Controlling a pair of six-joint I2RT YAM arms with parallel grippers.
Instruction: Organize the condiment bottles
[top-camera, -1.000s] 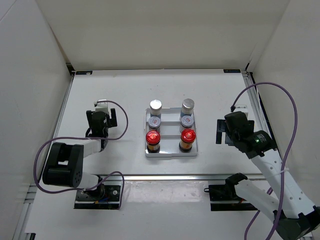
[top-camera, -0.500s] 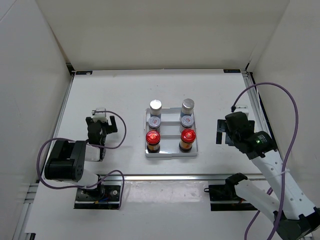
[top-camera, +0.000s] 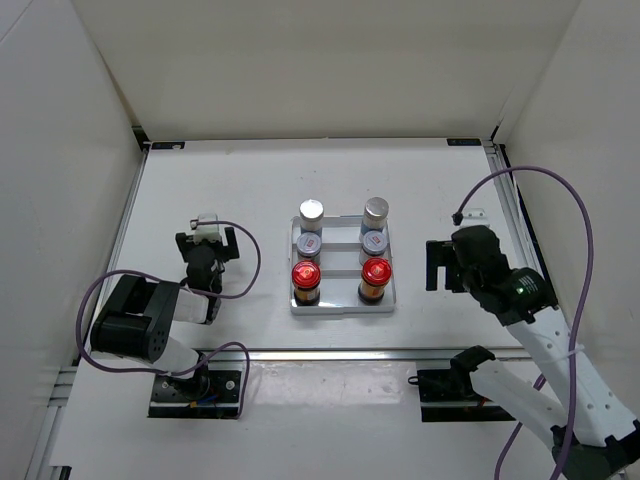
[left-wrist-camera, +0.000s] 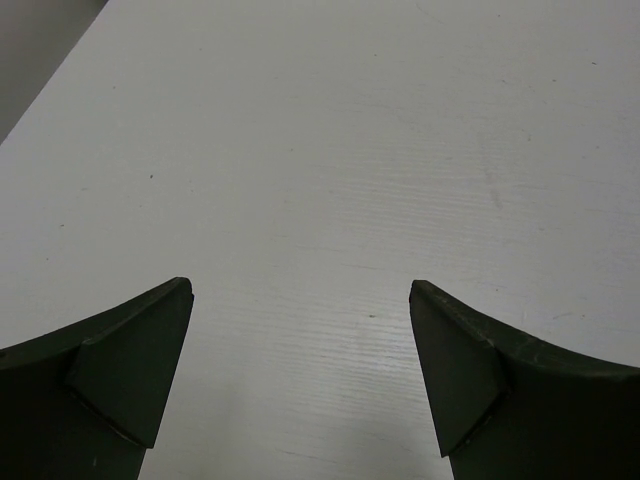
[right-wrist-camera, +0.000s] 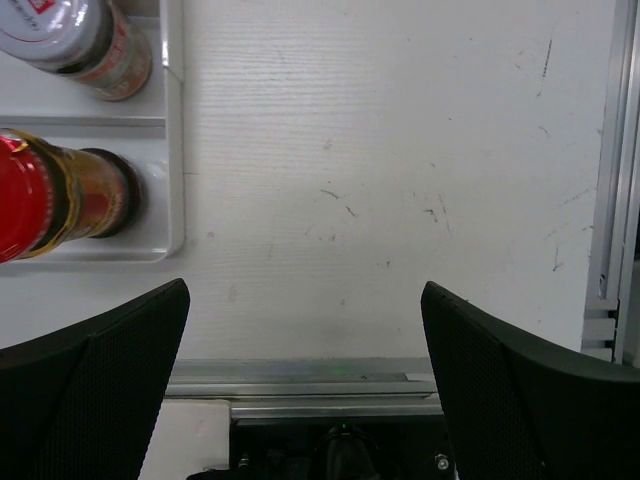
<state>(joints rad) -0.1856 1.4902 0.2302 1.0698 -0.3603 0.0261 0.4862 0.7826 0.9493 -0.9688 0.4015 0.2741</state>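
Six condiment bottles stand in the white tray (top-camera: 342, 306) in two columns. At the back are two silver-capped ones (top-camera: 311, 213) (top-camera: 375, 211), in the middle two short grey-capped ones (top-camera: 309, 243) (top-camera: 373, 242), at the front two red-capped ones (top-camera: 305, 278) (top-camera: 375, 275). My left gripper (top-camera: 207, 248) is open and empty, left of the tray over bare table (left-wrist-camera: 300, 290). My right gripper (top-camera: 438, 265) is open and empty, right of the tray (right-wrist-camera: 305, 290). In the right wrist view a red-capped bottle (right-wrist-camera: 55, 195) and a grey-capped one (right-wrist-camera: 80, 40) show at the left.
White walls enclose the table on three sides. An aluminium rail (top-camera: 330, 352) runs along the near edge and shows in the right wrist view (right-wrist-camera: 300, 375). Another rail (top-camera: 510, 215) runs along the right side. Purple cables loop from both arms.
My left gripper has barely moved. My right gripper has shifted slightly left and nearer. The bottles have not moved.
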